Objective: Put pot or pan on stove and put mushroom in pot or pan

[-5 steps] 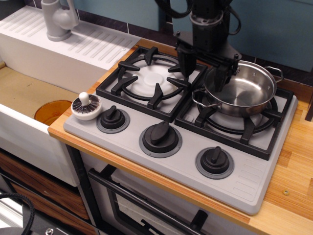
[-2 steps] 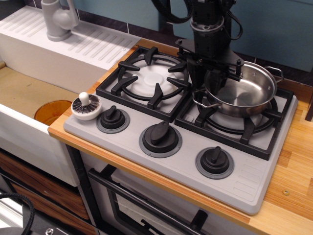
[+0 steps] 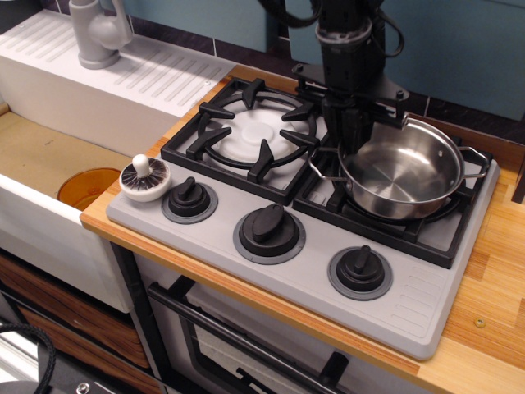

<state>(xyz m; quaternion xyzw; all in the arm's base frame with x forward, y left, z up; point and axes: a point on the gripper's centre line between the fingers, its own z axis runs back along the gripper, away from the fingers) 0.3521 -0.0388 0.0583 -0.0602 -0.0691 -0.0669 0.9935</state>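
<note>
The shiny steel pan (image 3: 406,176) sits on the right burner grate of the grey stove (image 3: 410,305), tilted slightly, its loop handles pointing left and right. My gripper (image 3: 349,141) comes down from above at the pan's back-left rim and its black fingers are shut on that rim. The mushroom (image 3: 145,178) lies cap down, stem up, on the stove's front-left corner beside the left knob, well away from the gripper. The pan is empty.
The left burner grate (image 3: 250,131) with its white disc is bare. Three black knobs (image 3: 269,230) line the stove's front. A sink with an orange dish (image 3: 86,187) and a grey faucet (image 3: 98,33) lies to the left. A wooden counter (image 3: 492,287) borders the right.
The fingers, spread wide behind the pan a second ago, have closed on its rim. The pan has shifted toward the front and turned, settling lower on the right grate.
</note>
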